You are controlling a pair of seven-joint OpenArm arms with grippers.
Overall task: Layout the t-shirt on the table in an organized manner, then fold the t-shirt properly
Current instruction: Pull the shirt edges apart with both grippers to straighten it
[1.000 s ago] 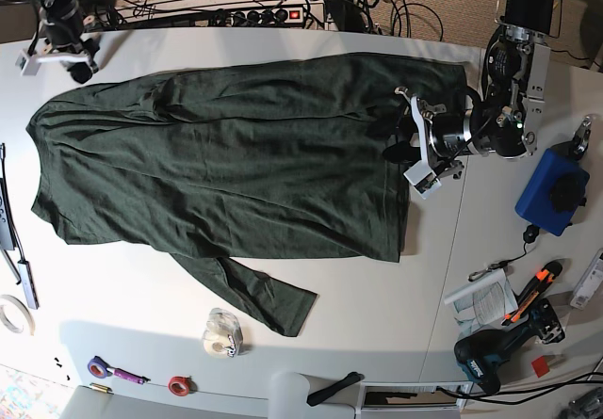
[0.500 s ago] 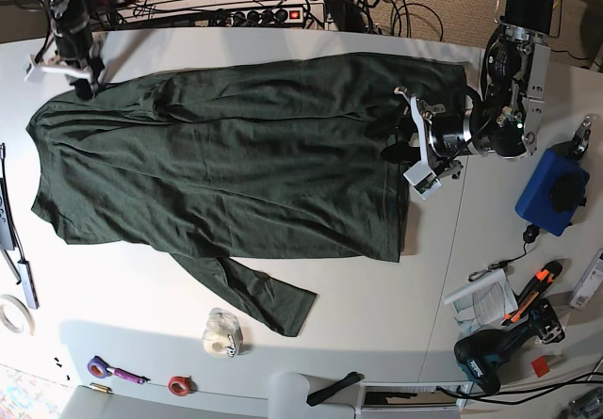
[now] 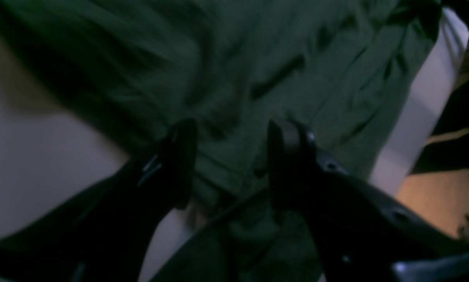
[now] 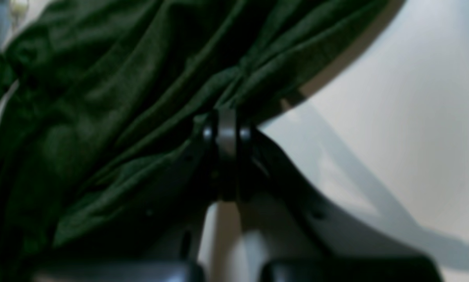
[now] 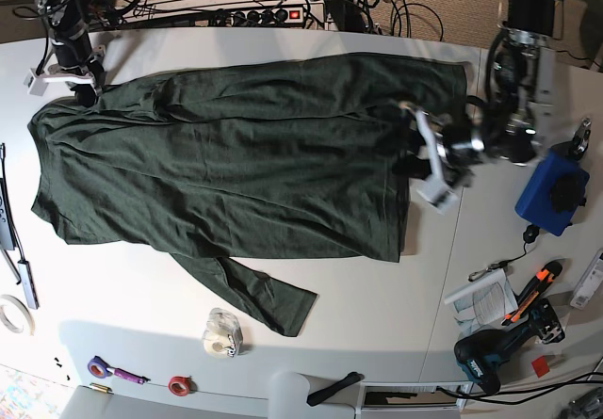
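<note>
- While the t-shirt [image 5: 226, 169] lies spread lengthwise across the white table [image 5: 358, 297], it is not yet squared: one sleeve trails out toward the near edge, and creases run along the body.
- Right tool [image 4: 226, 135]: jaws pressed together on a pinch of fabric at the shirt's far left corner in the base view; folds radiate from the pinch point in the right wrist view, so the cloth appears gripped and drawn taut.
- Left tool [image 3: 230, 164]: jaws stand apart, hovering over the shirt's edge at the opposite end; cloth is visible between the fingers [image 3: 181, 160], but nothing is held.
- Handling judgement: the fabric is soft, light and limp. It should drape and bunch rather than hold shape, and drag across the smooth table with little resistance. No fragility concern; the main risk is a pinched layer slipping free, or two layers being taken together.
- Recommended hold points, as a judgement: corners and hems, where the doubled seam gives the jaws something firmer to bite. Opposing corners pulled apart would flatten the creases; the loose sleeve needs a separate pick at its cuff.
- Markings: the shirt is plain, with no print or tag visible. No brand name or writing can be read on anything else on the table; both wrist views are too blurred to settle finer detail.
</note>
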